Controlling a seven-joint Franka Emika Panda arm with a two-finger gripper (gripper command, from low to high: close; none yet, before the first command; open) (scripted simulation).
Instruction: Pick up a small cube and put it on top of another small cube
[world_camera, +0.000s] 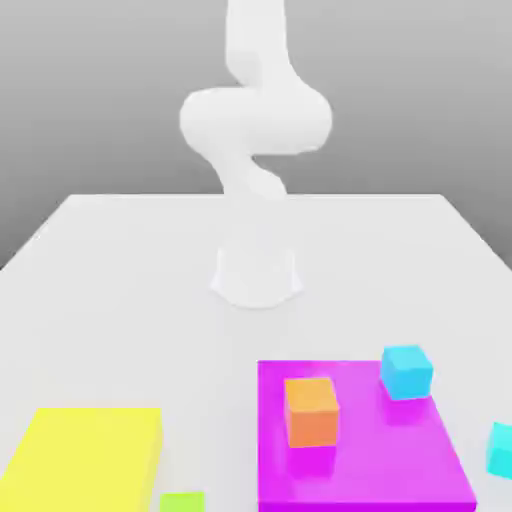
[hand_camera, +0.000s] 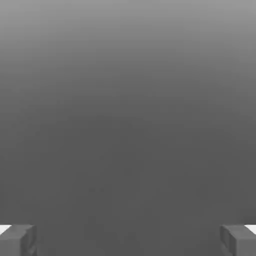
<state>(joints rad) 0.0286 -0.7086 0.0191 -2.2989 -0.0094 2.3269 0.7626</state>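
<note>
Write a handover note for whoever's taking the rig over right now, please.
Hand: open, fingers wide apart, nothing between them.
Orange cube: on the magenta slab, toward its exterior-view left.
Blue cube: at the slab's far right corner in the exterior view.
Cyan cube: at the exterior view's right edge, beyond the slab.
Lime green block: bottom edge, between the yellow slab and the magenta one.
Done: no stack made.
Left: pick, carry, stack; which cubes is unspecified.

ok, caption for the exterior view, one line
Panda arm above a white table with a magenta slab, orange cube and yellow block.
</note>
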